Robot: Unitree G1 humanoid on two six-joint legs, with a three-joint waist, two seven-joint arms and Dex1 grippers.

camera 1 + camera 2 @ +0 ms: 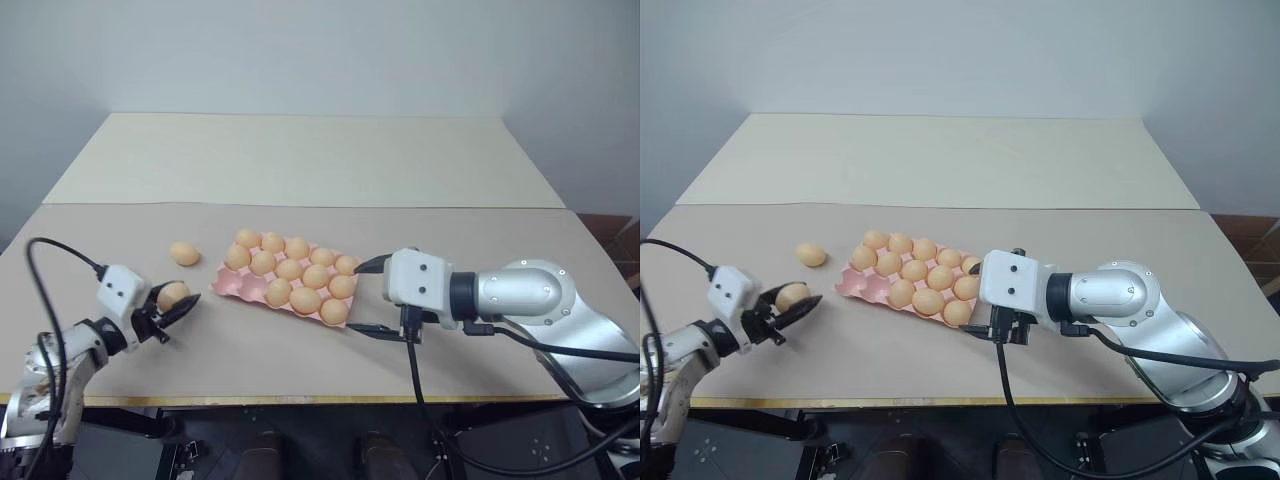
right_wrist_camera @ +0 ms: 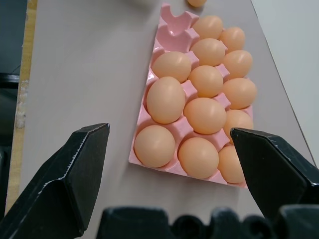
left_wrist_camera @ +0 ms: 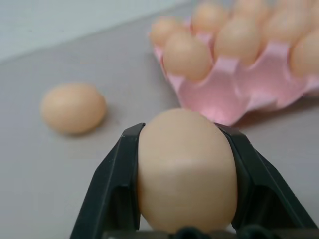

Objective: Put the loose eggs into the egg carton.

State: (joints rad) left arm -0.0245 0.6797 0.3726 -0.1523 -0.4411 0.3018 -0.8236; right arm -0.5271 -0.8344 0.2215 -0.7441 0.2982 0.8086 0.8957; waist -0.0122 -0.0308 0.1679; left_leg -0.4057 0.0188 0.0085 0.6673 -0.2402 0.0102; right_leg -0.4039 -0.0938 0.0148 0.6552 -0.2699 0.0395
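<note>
Left of the carton [image 1: 288,282], my left gripper [image 1: 172,305] has its two fingers closed tight on one egg [image 1: 172,296], one finger on each side of it. That egg is held just above the table [image 1: 300,190], near the carton's left end but apart from it. My left wrist view confirms: egg [image 3: 187,169] seated between the black fingers [image 3: 117,194], pink carton wall [image 3: 224,94] just beyond.

Second loose egg [image 1: 184,253] lies on the table, also left of the carton, farther back than the held one, touching neither carton nor gripper.

Carton: pink tray, sitting at a slant near the table's front middle. Eggs fill most cups. In my right wrist view two cups [image 2: 175,22] at the carton's far end stand vacant; I cannot count the rest exactly.

Right of the carton, my right gripper [image 1: 366,297] has its fingers spread wide with nothing between them. It hovers just beside the carton's right end, pointing toward it; one fingertip [image 1: 368,265] is close to the nearest egg there, contact not clear.
</note>
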